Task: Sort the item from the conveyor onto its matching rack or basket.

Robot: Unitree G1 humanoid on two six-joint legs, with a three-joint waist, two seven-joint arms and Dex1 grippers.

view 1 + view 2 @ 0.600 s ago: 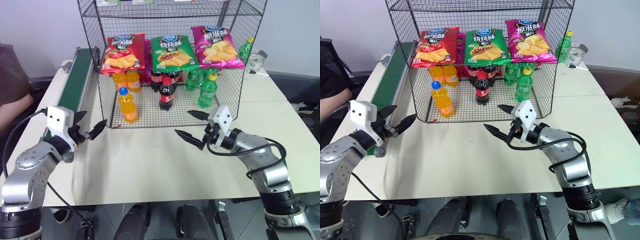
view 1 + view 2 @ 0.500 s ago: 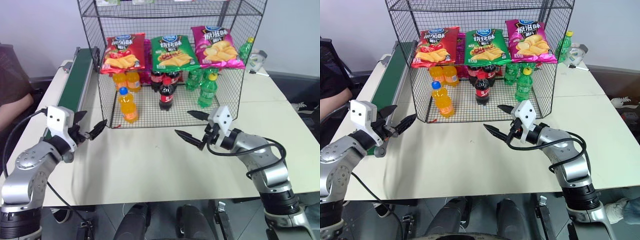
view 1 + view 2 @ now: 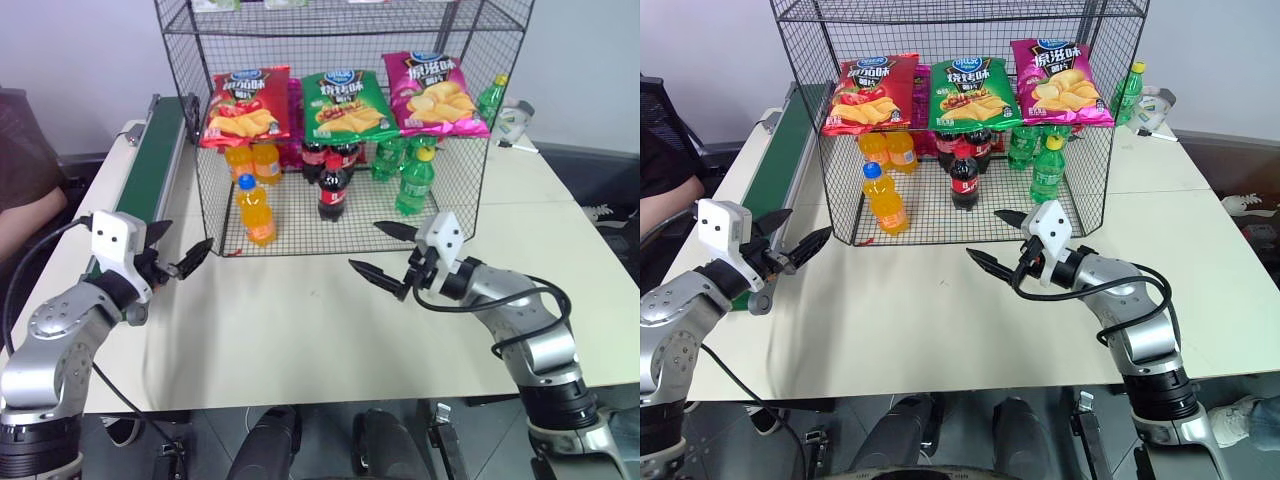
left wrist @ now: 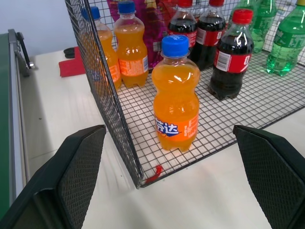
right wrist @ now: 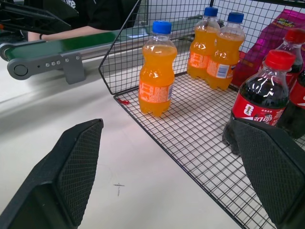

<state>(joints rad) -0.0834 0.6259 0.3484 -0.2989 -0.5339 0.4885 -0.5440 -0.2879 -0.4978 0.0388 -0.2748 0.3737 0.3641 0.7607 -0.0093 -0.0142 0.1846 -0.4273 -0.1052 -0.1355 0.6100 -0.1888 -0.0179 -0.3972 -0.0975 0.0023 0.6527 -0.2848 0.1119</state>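
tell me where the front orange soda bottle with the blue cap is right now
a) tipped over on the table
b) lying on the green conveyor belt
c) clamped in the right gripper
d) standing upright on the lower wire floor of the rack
d: the orange soda bottle stands upright on the mesh floor of the black wire rack, near its front left corner, and both grippers are open and empty.

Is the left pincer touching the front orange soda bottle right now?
Apart. The left wrist view shows the open left pincer short of the orange soda bottle, bare table between them.
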